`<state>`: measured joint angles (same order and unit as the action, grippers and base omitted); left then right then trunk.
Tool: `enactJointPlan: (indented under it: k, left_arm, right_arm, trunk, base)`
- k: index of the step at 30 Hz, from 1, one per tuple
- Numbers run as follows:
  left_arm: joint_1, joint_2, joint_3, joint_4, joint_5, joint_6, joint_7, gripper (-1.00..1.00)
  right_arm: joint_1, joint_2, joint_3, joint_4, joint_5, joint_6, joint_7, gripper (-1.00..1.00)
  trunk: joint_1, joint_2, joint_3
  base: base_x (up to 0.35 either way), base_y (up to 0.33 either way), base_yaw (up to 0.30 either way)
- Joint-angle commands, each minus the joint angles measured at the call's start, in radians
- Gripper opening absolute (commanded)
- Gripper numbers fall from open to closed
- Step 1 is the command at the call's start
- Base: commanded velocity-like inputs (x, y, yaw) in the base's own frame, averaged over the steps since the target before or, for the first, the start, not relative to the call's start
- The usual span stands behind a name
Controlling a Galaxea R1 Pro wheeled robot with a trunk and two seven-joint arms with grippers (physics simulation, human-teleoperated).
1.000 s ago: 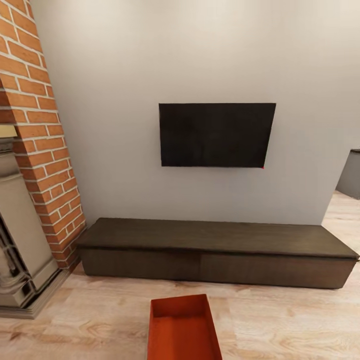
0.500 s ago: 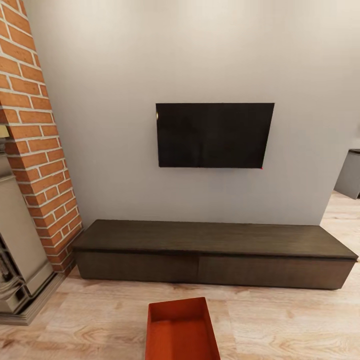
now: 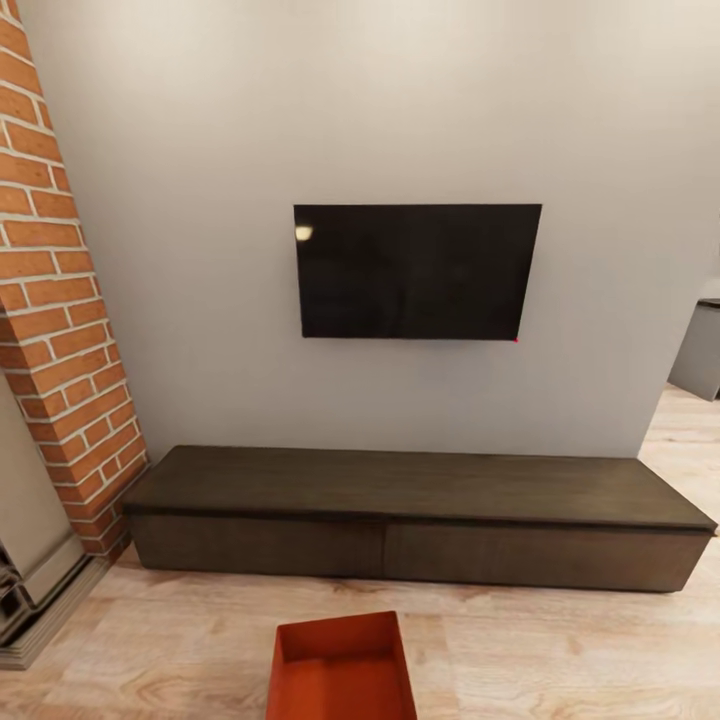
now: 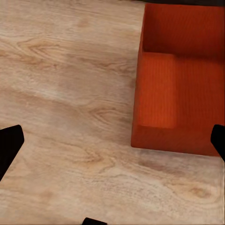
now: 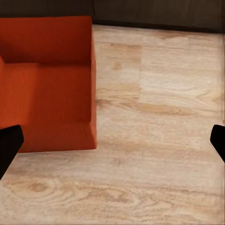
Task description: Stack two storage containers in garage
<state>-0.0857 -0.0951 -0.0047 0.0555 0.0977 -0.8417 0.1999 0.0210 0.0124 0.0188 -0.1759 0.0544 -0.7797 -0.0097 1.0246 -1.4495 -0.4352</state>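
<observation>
Living room scene. One red-orange storage container [image 3: 342, 668] sits on the light wood-plank floor [image 3: 560, 650], open side up, no lid, in front of the dark low cabinet [image 3: 420, 515] and apart from its front face; the head view cuts off the container's near end at the picture's edge. Container holds nothing. Black wall TV [image 3: 415, 271] hangs on the pale wall [image 3: 400, 110] above the cabinet. Red-brick fireplace column [image 3: 55, 300] stands at the cabinet's left end, with a beige fireplace surround [image 3: 30, 560] beside it on the floor. A grey furniture piece [image 3: 700, 350] shows past the wall's right corner.

Left wrist view: container [image 4: 180, 79] lies on the planks, ribbed bottom visible, one corner toward the camera. Left gripper [image 4: 115, 143] has its dark fingertips [image 4: 9, 145] spread wide at the picture's two sides, nothing between them but floor and the container's corner below; not touching it.

Right wrist view: same container [image 5: 47, 82] on the floor, cabinet base [image 5: 154, 14] beyond. Right gripper [image 5: 115, 143] fingertips [image 5: 8, 145] likewise spread wide, holding nothing, hanging over the floor beside the container.
</observation>
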Motion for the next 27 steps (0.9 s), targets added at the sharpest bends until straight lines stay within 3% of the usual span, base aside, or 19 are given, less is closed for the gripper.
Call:
enactJointPlan:
  k: [1, 18, 27]
  left_arm:
    - [-0.002, -0.001, -0.001, 0.004, 0.01, -0.007, -0.005, 1.0]
    - [-0.001, 0.0, -0.001, 0.004, 0.01, -0.007, -0.005, 1.0]
    - [-0.002, 0.0, -0.001, 0.004, 0.01, -0.007, -0.005, 1.0]
  right_arm:
    - [0.0, 0.0, 0.001, -0.002, 0.002, 0.0, -0.001, 1.0]
    - [0.0, 0.0, 0.001, -0.002, 0.002, 0.0, -0.001, 1.0]
    - [0.0, 0.0, 0.001, -0.002, 0.002, 0.0, -0.001, 1.0]
  trunk:
    - [0.0, -0.001, -0.001]
    - [0.0, -0.001, -0.001]
    - [0.0, -0.001, -0.001]
  base:
    - [0.16, -0.293, 0.0]
    - [0.017, -0.042, 0.098]
    - [0.0, 0.0, 0.204]
